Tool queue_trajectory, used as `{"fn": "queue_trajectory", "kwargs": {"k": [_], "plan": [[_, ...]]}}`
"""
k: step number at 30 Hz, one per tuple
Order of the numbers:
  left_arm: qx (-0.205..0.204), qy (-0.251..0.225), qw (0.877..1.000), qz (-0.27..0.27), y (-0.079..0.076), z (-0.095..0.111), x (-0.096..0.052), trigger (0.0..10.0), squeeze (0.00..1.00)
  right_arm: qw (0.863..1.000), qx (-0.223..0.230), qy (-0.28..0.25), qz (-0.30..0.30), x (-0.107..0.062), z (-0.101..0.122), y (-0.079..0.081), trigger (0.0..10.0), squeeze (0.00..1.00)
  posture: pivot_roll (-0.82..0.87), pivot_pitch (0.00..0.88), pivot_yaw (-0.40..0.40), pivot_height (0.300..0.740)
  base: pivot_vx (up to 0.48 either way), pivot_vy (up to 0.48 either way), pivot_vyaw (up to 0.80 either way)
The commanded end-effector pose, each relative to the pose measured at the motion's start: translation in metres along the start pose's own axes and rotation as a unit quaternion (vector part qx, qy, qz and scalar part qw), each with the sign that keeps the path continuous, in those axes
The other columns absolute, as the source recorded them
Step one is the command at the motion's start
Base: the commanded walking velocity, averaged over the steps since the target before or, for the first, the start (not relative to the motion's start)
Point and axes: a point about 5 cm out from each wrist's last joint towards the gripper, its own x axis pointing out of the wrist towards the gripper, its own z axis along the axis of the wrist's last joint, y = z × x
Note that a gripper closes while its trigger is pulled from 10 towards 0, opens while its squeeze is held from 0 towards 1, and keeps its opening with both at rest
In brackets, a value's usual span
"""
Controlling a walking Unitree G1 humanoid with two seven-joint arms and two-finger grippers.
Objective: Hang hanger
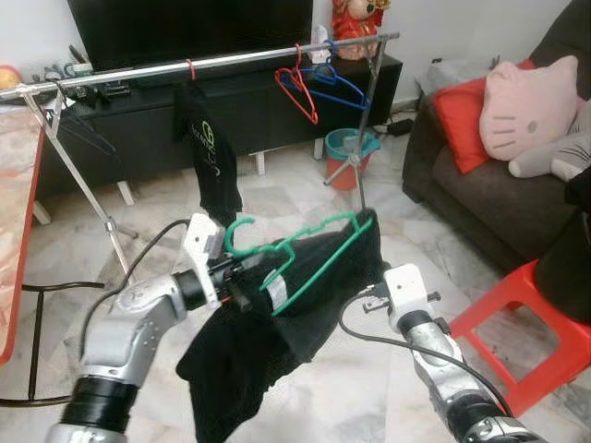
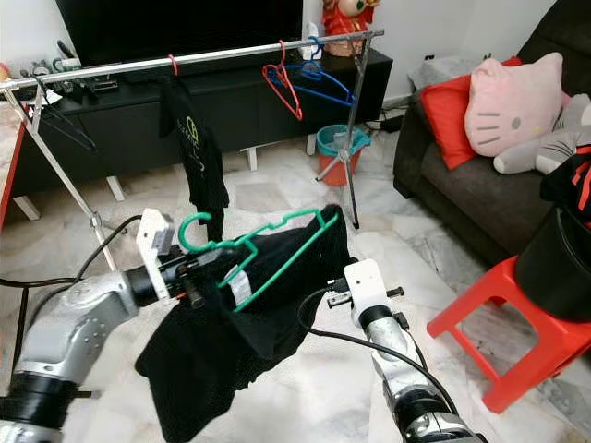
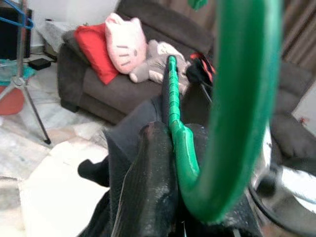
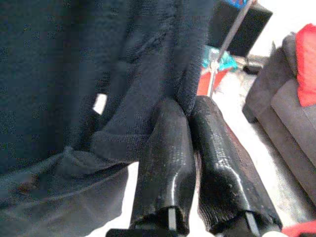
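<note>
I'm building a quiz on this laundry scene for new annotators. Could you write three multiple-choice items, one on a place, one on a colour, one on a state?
1. Where do the empty red and blue hangers hang?
A. On the sofa
B. Near the right end of the rail
C. On the red stool

2. What colour is the hanger in the left gripper?
A. Green
B. Red
C. Blue

3. What is the right gripper doing?
A. Open above the floor
B. Holding a pillow
C. Pinching the black garment

Answers:
1 B, the red hanger and blue hanger hang on the rail there.
2 A, the left gripper holds the green hanger.
3 C, the right gripper has its fingers closed on the black garment.
</note>
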Motion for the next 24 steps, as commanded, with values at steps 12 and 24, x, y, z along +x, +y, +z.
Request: {"fn": "queue_trajectory", "kwargs": {"k": [12,24], "plan": [[0.022,0.049,0.988,-0.146,-0.017,0.019,-0.021,10.0,0.0,0.999,0.005,0.043,-0.009,-0.011,-0.02,-0.01,0.0,0.0,0.08,0.0,-0.031,0.74,0.0,0.0,0.0],[0.123,0.266,0.939,-0.179,-0.008,-0.011,-0.055,10.0,0.0,0.999,0.0,0.034,0.001,-0.007,-0.014,-0.007,0.0,0.0,0.09,0.0,-0.037,0.74,0.0,0.0,0.0]]}}
